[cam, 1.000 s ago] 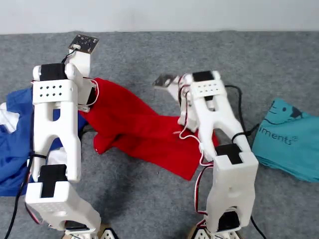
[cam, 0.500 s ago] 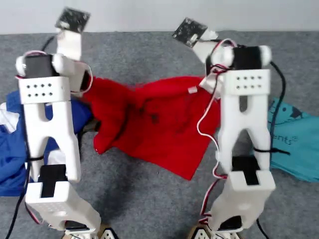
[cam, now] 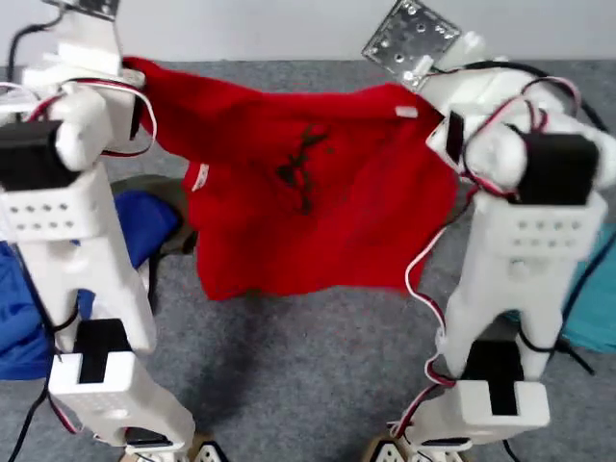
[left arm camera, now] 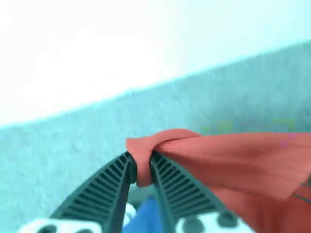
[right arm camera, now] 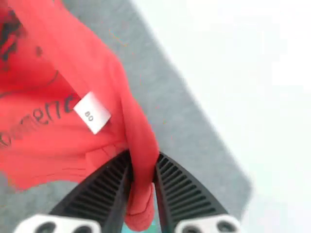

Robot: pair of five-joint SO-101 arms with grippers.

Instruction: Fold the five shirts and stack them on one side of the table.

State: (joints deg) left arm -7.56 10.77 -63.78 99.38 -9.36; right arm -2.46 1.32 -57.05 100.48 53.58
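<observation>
A red shirt hangs spread over the table, corners pinched in the left end effector and right end effector.

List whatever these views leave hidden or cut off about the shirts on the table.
- Blue shirt: in the high view, mostly covered by the left arm and cut by the frame edge.
- Teal shirt: in the high view, behind the right arm and cut by the edge.
- Table under the held-up red shirt: screened by the cloth.
- Its print: creased, too small to make out.
- Total shirt count: cannot tell.
</observation>
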